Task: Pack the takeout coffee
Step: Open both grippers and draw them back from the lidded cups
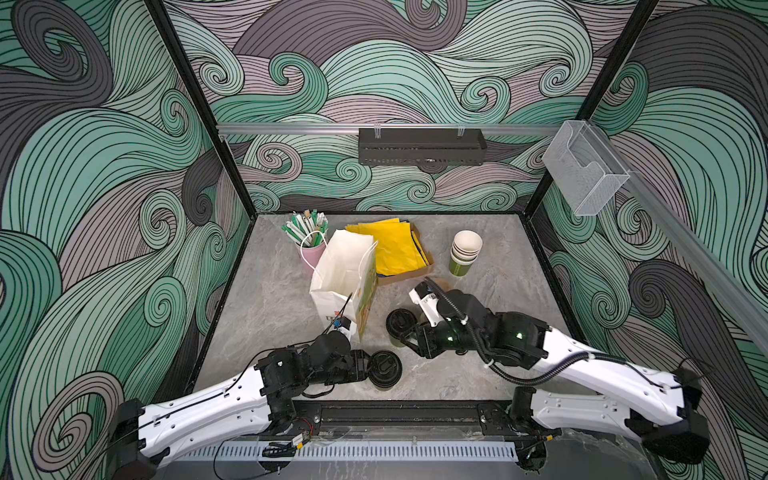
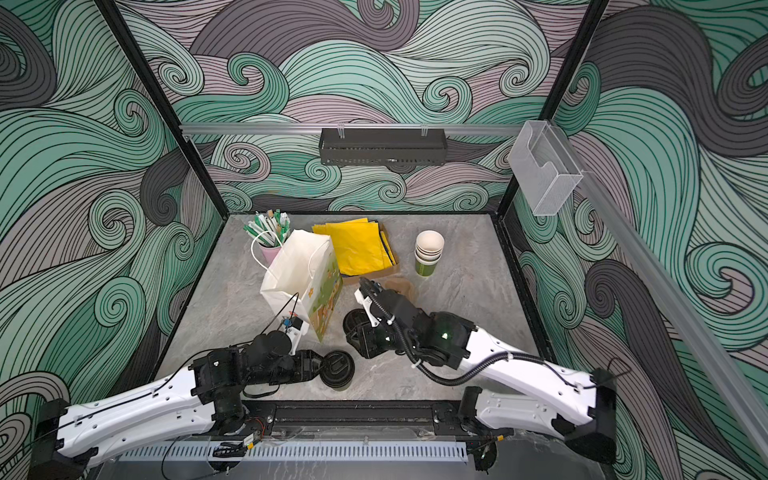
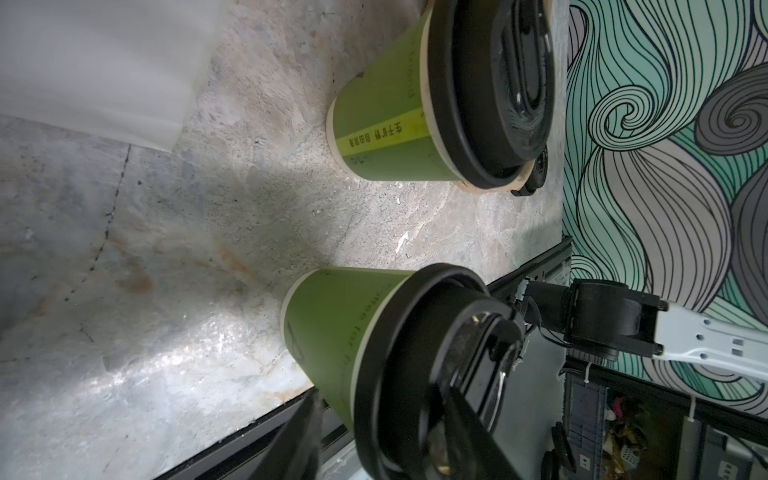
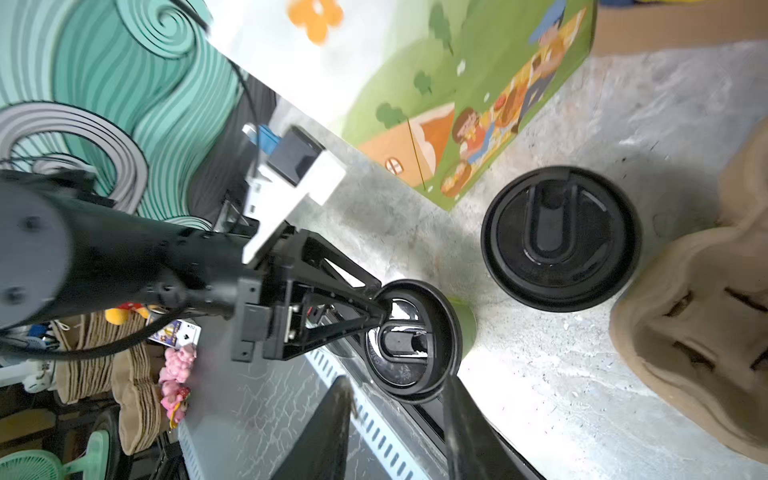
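Two green paper cups with black sip lids stand on the grey table [image 1: 266, 299]. One takeout coffee [image 1: 384, 368] [image 3: 332, 332] is at the front, and my left gripper [image 1: 370, 365] [image 3: 386, 399] is open around its top. One of its fingers [image 3: 469, 432] crosses the lid. The other stands off the cup wall. The second capped cup [image 1: 400, 326] [image 3: 386, 124] [image 4: 561, 237] stands beside my right gripper [image 1: 406, 343] [image 4: 399, 399], which is open and empty. A white paper bag [image 1: 345, 274] stands open behind the left arm.
A stack of lidless green cups [image 1: 464, 253] stands at the back right. Yellow napkins [image 1: 390, 245] lie in a flat box. Straws stand in a pink cup [image 1: 311, 251]. A brown pulp cup carrier [image 4: 698, 316] [image 2: 401, 286] lies beside the right wrist.
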Robot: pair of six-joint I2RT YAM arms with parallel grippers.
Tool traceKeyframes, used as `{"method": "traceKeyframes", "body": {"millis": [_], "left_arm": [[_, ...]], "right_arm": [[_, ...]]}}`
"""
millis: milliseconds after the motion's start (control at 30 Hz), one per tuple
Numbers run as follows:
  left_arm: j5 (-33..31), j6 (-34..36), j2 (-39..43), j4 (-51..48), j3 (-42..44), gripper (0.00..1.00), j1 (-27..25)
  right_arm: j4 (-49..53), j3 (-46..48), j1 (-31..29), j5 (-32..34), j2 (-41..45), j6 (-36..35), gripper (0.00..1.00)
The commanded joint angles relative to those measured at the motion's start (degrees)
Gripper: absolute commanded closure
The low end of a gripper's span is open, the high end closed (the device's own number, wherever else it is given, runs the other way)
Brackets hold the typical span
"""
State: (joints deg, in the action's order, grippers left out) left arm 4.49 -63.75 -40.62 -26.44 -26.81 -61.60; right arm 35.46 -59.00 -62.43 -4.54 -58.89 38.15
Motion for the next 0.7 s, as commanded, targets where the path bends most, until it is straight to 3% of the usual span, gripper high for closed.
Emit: {"method": "traceKeyframes", "body": {"millis": [0,167,333,467,667], "left_arm": [[-0.7,2.5,0.4,-2.9,-3.6,0.40,0.3],[-2.7,5.6,1.4,-6.8,-8.7,0.28,0.3],[-5.4,8.6,3.7,-14.6,-15.3,0.28,0.3],[-12.5,12.6,6.7,-20.3,-23.4,0.33,0.3],[-25.2,18.5,7.6,-22.4,-33.4,0.37,0.3]], "right_arm": [[6.0,1.2,1.1,3.3,1.0,-1.6,0.60],[9.4,2.3,2.0,3.6,3.8,-0.8,0.59],[11.0,2.8,3.7,5.7,6.1,-0.2,0.58],[14.2,2.0,5.7,10.1,8.3,-0.2,0.57],[15.2,0.1,8.7,11.2,9.5,-0.5,0.56]]}}
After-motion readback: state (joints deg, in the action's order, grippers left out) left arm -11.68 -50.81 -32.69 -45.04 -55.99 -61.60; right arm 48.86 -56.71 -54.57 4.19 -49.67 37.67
